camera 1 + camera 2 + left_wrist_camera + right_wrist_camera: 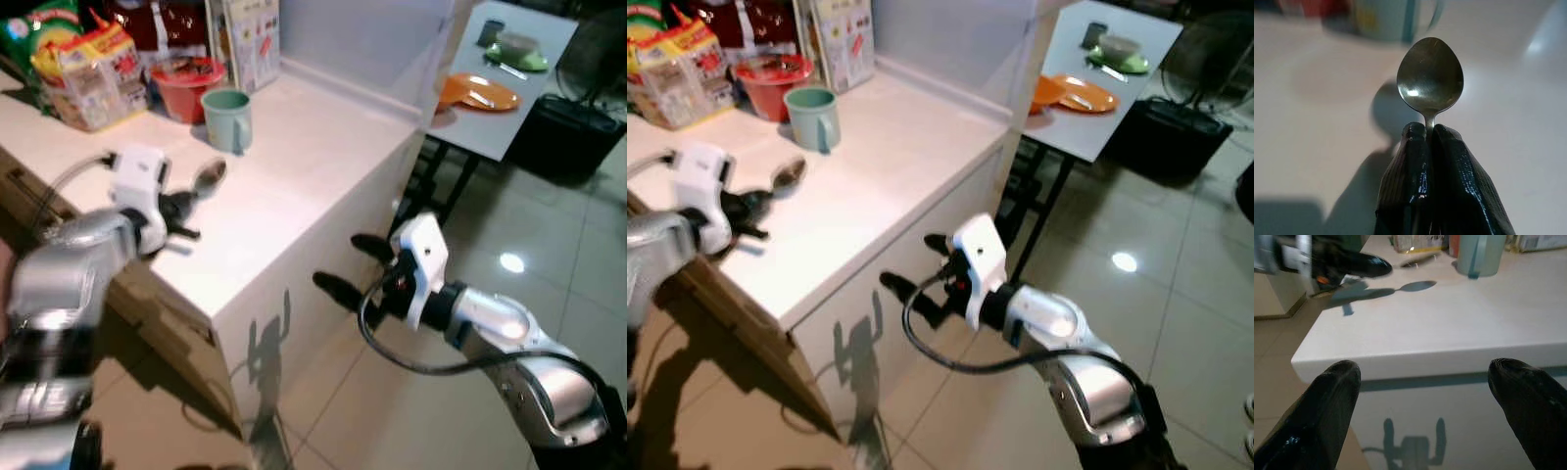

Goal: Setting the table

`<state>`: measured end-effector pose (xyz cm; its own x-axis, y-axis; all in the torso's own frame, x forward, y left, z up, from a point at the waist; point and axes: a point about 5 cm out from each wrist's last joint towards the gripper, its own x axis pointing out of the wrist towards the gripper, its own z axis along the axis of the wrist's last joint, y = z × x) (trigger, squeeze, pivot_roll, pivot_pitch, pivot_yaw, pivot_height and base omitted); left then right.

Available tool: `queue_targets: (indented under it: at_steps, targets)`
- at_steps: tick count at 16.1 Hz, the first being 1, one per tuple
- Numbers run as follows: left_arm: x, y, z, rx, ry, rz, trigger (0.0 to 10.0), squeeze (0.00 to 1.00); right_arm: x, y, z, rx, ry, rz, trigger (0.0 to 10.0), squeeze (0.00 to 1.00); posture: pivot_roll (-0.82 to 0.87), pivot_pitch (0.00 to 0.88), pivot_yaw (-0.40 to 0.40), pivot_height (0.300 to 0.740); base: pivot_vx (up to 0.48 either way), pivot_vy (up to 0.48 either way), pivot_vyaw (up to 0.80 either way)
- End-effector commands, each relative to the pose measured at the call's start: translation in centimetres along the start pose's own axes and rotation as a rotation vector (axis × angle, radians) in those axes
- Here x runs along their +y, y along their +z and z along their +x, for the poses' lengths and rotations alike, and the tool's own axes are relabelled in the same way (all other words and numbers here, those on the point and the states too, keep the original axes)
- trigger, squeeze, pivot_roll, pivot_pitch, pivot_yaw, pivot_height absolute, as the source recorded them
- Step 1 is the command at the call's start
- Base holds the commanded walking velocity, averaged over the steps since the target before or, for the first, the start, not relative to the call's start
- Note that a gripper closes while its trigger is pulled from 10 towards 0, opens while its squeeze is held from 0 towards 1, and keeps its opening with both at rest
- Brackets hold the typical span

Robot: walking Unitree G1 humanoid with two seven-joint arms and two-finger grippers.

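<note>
Spoon: metal, pinched by its neck in the left tool, bowl pointing forward and held above the white surface, casting a shadow on it.
Left tool: fingers pressed together on the spoon's neck, hovering over the near part of the surface, close to its front edge.
Right tool: fingers spread wide with nothing between them, held off the surface's corner, in front of its white side panel and over the tiled floor.
Mug: pale green, upright on the surface beyond the spoon, handle toward the robot's right.
Red bowl: just behind the mug, near the back of the surface.
Snack packets: stacked at the back of the surface, beside the red bowl on the robot's left.
Dining table: well apart, past the surface's far end; an orange plate and a green plate lie on it.
</note>
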<state>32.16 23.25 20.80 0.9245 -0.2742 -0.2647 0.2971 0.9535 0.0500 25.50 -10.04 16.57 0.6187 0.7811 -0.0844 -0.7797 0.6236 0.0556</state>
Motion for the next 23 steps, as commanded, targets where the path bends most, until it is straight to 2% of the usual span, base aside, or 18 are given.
queue_targets:
  at_steps: [1, 2, 3, 4, 5, 6, 9, 10, 14, 19, 23]
  targets:
    - [-0.6, 1.5, -1.5, -0.085, -0.01, -0.011, 0.0, 0.0, -0.4, 0.8, -0.6, -0.032, -0.043, -0.001, 10.0, 0.0, 0.07, 0.0, -0.045, 0.74, 0.0, 0.0, 0.0]
    - [-1.7, 2.1, -3.0, -0.18, -0.045, -0.023, 0.0, 0.0, -0.6, 1.2, -0.9, -0.055, -0.073, 0.013, 10.0, 0.0, 0.08, 0.0, -0.05, 0.74, 0.0, 0.0, 0.0]
    - [-2.3, 2.2, -3.6, -0.218, -0.069, -0.018, 0.0, 0.0, -0.6, 1.2, -1.0, -0.062, -0.082, 0.02, 10.0, 0.0, 0.08, 0.0, -0.056, 0.74, 0.0, 0.0, 0.0]
    - [-4.1, 1.4, -5.0, -0.297, -0.138, -0.038, 0.0, 0.0, -0.8, 1.2, -1.3, -0.083, -0.107, 0.038, 10.0, 0.0, 0.1, 0.0, -0.069, 0.74, 0.0, 0.0, 0.0]
    - [-5.0, 0.7, -5.6, -0.331, -0.122, -0.036, 0.5, 0.0, -1.0, 1.3, -1.3, -0.105, -0.132, 0.046, 10.0, 0.0, 0.1, 0.0, -0.074, 0.74, 0.0, 0.0, 0.0]
    - [-5.6, 0.2, -5.8, -0.347, -0.066, -0.041, 10.0, 0.0, -1.2, 1.5, -1.3, -0.135, -0.169, 0.04, 10.0, 0.0, 0.1, 0.0, -0.077, 0.74, 0.0, 0.0, 0.0]
    - [-6.4, -0.7, -5.1, -0.381, 0.109, -0.043, 10.0, 0.0, -2.2, 2.2, -1.6, -0.196, -0.341, 0.011, 10.0, 0.0, 0.06, 0.0, -0.07, 0.74, 0.0, 0.0, 0.0]
    - [-6.8, -0.7, -4.6, -0.381, 0.123, -0.042, 10.0, 0.0, -2.6, 2.6, -1.9, -0.217, -0.389, -0.013, 10.0, 0.0, 0.06, 0.0, -0.069, 0.74, 0.0, 0.0, 0.0]
    - [-8.0, -0.8, -3.2, -0.387, 0.16, -0.001, 10.0, 0.0, -3.6, 2.7, -2.2, -0.246, -0.493, -0.012, 10.0, 0.0, 0.06, 0.0, -0.066, 0.74, 0.0, -0.187, 0.0]
    - [-8.7, -1.1, -1.8, -0.365, 0.174, 0.044, 10.0, 0.0, -4.1, 2.5, -1.8, -0.245, -0.537, -0.009, 10.0, 0.0, 0.07, 0.0, -0.073, 0.74, 0.0, -0.445, 0.18]
    - [-8.5, -1.0, -1.5, -0.359, 0.205, 0.071, 10.0, 0.0, -4.3, 2.3, -1.7, -0.246, -0.556, -0.005, 10.0, 0.0, 0.07, 0.0, -0.069, 0.74, 0.0, -0.448, 0.53]
